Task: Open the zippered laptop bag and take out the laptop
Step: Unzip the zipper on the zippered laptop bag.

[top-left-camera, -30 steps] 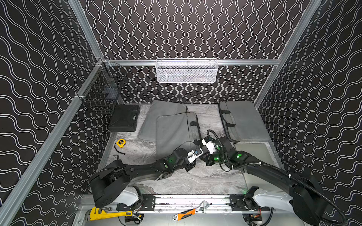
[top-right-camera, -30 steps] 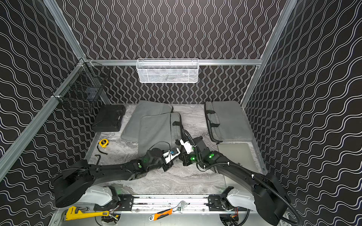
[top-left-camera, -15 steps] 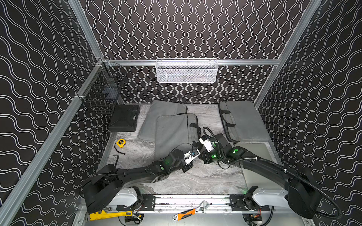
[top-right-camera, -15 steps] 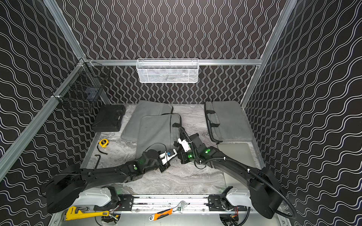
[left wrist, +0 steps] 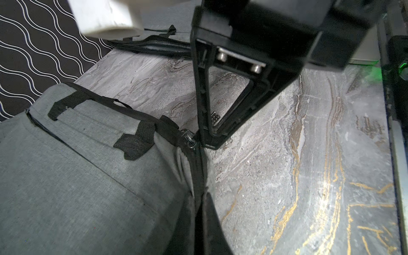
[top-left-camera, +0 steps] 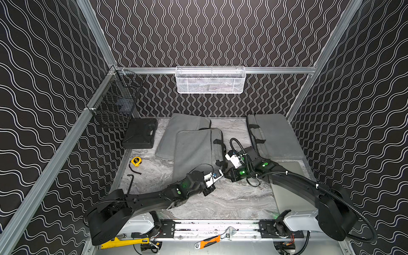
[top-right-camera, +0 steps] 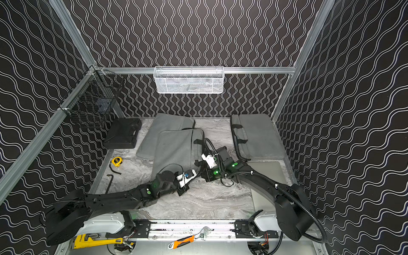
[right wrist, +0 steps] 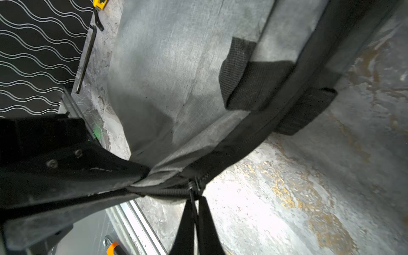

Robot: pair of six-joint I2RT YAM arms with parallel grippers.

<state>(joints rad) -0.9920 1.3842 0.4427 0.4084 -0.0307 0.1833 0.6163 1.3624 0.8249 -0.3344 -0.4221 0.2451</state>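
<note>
Presently the left tool (right wrist: pixel 136 180) is pinched together on the near corner of the grey laptop bag (top-left-camera: pixel 194 152), which lies on the bench (top-left-camera: pixel 231 198), stretching away beyond both tools. Just beside it, the right tool (right wrist: pixel 195 202) is clamped on the zipper pull (right wrist: pixel 191 187) at that same corner.

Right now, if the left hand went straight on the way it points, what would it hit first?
Probably the right hand, shut on the zipper pull just past the bag corner.
</note>
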